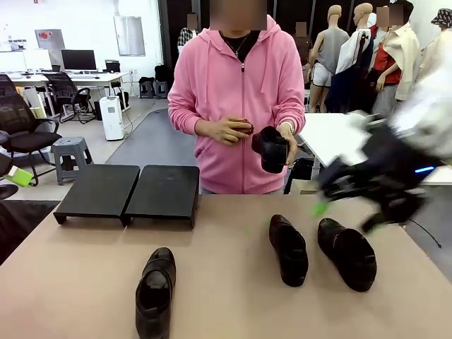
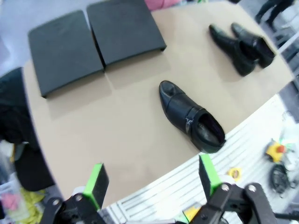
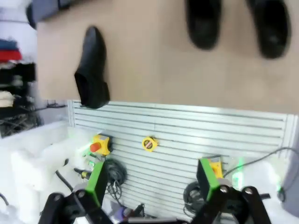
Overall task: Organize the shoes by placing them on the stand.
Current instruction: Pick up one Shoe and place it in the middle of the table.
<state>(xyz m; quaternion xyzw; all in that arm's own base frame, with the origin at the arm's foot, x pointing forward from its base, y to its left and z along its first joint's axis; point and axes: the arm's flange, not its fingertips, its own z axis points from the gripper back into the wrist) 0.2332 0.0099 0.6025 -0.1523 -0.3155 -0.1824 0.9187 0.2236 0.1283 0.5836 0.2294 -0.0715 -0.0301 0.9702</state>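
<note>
One shoe (image 2: 189, 116) lies beyond the left claw (image 2: 152, 175).

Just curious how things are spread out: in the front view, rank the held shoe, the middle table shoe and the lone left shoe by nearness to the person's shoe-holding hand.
1. Held shoe, gripped in the hand itself.
2. Middle shoe, right of centre, closer to the robot.
3. Lone shoe, far left, by the robot's edge.
</note>
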